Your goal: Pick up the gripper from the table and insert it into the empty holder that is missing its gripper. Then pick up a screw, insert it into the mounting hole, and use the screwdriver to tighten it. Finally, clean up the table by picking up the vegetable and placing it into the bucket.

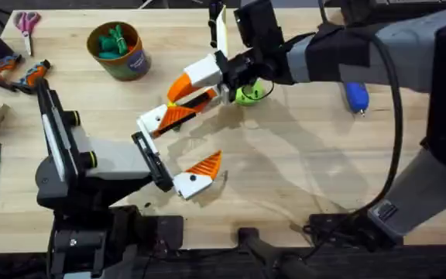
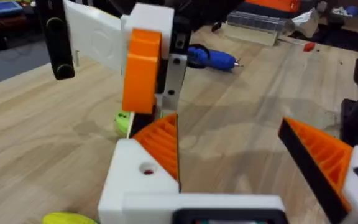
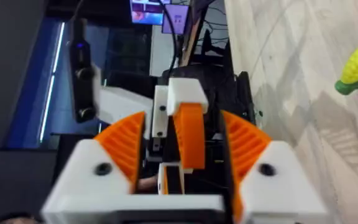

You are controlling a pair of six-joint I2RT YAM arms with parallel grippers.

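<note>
Overhead view, centre of frame: my right gripper (image 1: 207, 89), reaching in from the upper right, is closed on the gripper (image 1: 181, 86), the orange finger clamped between its ribbed pads, its long axis running lower left to upper right toward the wrist. My left gripper (image 1: 183, 147) stands spread wide, one finger just below the carried part, the other at lower centre. In the left wrist view my right gripper's own finger stands upright just above the holder (image 2: 143, 177), which I judge the mating site.
</note>
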